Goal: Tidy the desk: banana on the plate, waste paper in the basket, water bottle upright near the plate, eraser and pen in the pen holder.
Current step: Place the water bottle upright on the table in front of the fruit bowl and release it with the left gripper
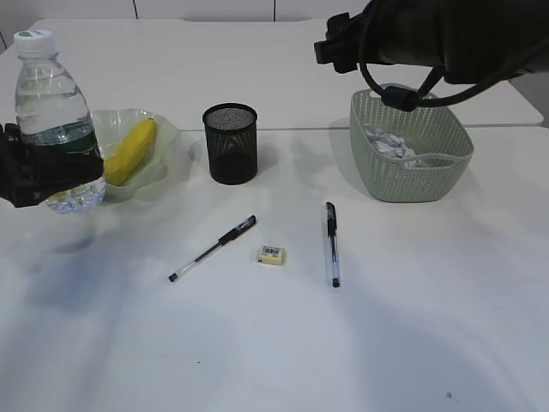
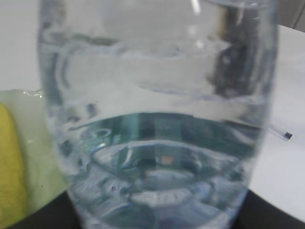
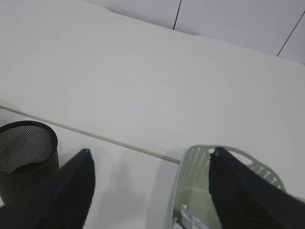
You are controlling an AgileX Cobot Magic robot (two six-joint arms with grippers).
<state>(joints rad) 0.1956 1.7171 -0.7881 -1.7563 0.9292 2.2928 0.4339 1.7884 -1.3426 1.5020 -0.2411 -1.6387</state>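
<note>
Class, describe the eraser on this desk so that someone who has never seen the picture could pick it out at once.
Start at the black mesh pen holder in the middle of the white table, then come toward the camera. Two pens lie there, one slanted and one nearly straight. The eraser sits between them: a small pale yellow block, the only short, boxy thing among long thin ones.

Bright, even, diffuse light fills all three views. On the white counter the shadows are soft and faint, with broad grey patches at lower left and lower right. The holder casts only a weak shadow to its right. In the left wrist view the bottle fills the frame, blurred, with small glints near its top. The right pincer's fingers are soft-edged and dark.
</note>
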